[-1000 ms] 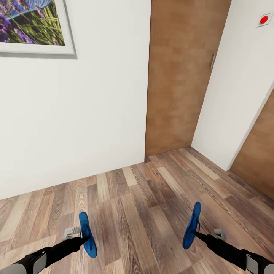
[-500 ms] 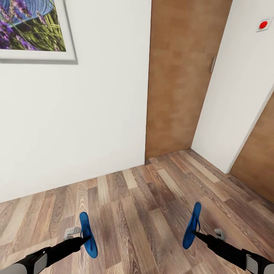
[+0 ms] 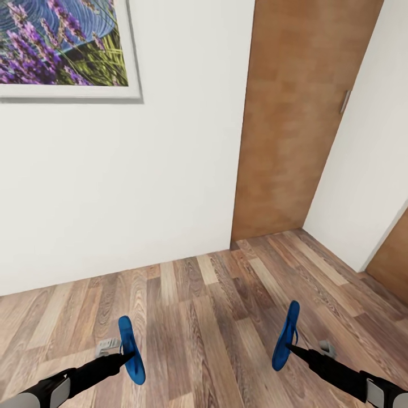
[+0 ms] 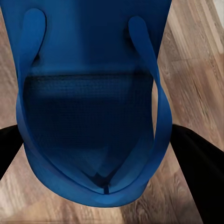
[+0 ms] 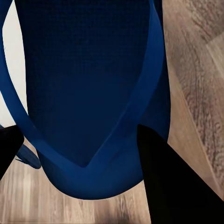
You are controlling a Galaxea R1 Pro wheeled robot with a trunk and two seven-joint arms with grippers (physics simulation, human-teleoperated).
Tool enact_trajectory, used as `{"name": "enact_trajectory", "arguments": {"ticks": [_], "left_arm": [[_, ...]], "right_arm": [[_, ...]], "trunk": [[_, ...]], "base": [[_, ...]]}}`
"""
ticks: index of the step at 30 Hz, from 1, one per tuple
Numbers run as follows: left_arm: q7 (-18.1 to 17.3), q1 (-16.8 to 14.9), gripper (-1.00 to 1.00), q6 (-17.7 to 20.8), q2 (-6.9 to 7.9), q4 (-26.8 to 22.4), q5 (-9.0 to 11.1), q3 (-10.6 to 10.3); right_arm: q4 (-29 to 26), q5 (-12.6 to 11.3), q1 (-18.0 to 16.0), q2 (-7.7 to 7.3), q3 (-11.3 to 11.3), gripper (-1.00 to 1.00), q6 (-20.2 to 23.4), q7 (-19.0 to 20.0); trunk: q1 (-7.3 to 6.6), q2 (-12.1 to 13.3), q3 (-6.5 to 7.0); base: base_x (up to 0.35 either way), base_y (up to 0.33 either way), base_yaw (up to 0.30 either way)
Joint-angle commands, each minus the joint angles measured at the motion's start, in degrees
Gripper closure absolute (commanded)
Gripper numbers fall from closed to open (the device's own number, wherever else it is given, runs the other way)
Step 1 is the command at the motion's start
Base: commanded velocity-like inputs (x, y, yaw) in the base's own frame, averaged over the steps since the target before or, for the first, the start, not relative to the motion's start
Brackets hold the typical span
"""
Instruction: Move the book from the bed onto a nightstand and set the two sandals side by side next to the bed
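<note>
One blue sandal (image 3: 131,349) is being held up on its edge by the left gripper (image 3: 126,356), above the wood floor (image 3: 204,317). The other blue sandal (image 3: 285,335) is being held up the same way by the right gripper (image 3: 290,348). Both sandals are being kept in the air, thin side up, with their long ends pointed toward the white wall (image 3: 124,187). They are being held well apart from each other, and a wide bare strip of floor is being left open between them.

In the left wrist view, the left sandal (image 4: 88,107) is being pinched between two black fingers (image 4: 196,168), with its blue straps meeting below the fingertips, midway between the fingers. In the right wrist view, the right sandal (image 5: 88,93) is being pinched between black fingers (image 5: 172,182) in the same way.

The white wall is being faced straight on, and its bottom edge is being met by the floor well ahead of the sandals. A picture of purple flowers (image 3: 62,48) is being shown high on this wall. To the right of the wall, a brown wooden door (image 3: 294,124) is being seen set back in a corner. More floor is being left open toward the door than toward the wall. A second white wall (image 3: 368,170) is being seen to the right of the door.
</note>
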Motion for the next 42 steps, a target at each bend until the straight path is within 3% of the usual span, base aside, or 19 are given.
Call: {"name": "enact_trajectory", "arguments": {"ticks": [1, 14, 28, 42], "left_arm": [[-0.1, 0.0, 1.00, -0.3, 0.01, 0.0, 0.3, -0.5], [-0.1, 0.0, 1.00, -0.3, 0.01, 0.0, 0.3, -0.6], [-0.1, 0.0, 1.00, -0.3, 0.01, 0.0, 0.3, -0.5], [-0.1, 0.0, 1.00, -0.3, 0.01, 0.0, 0.3, -0.6]], "right_arm": [[0.2, -0.6, -0.1, 0.00, 0.5, 1.00, 0.7, 0.2], [0.2, -0.6, -0.1, 0.00, 0.5, 1.00, 0.7, 0.2], [0.2, -0.6, -0.1, 0.00, 0.5, 1.00, 0.7, 0.2], [0.2, -0.6, -0.1, 0.00, 0.5, 1.00, 0.7, 0.2]], "trunk": [[-0.24, 0.4, 0.13], [-3.09, 5.6, 2.47], [-3.09, 5.6, 2.47], [-3.09, 5.6, 2.47]], "base": [[0.000, 0.000, 0.043], [0.000, 0.000, 0.006], [0.000, 0.000, 0.014], [0.000, 0.000, 0.263]]}}
